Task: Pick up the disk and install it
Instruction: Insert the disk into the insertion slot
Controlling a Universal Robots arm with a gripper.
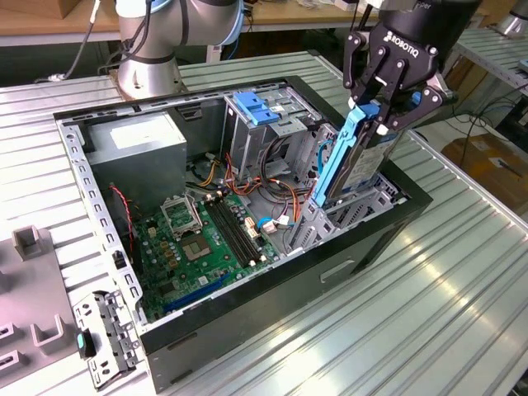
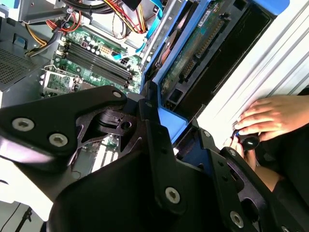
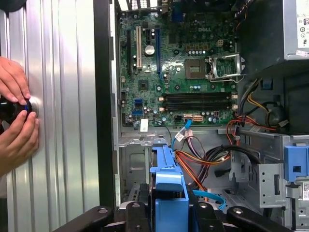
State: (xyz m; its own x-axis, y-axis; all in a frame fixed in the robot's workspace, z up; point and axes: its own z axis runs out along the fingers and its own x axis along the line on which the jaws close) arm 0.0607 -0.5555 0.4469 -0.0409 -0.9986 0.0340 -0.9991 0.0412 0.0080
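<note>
We see the claw [image 1: 381, 111] closed tight on the top end of the disk [image 1: 345, 161], gripping it across the blue rails. The disk stands near upright, slightly tilted, with its lower end down at the grey drive bay [image 1: 351, 216] on the exterior view's right side of the open PC case [image 1: 247, 318]. We can't tell if it's seated. The motherboard [image 1: 198, 243] lies beside the bay. A person's hands [image 3: 17, 116] rest on the tabletop [image 1: 429, 313].
</note>
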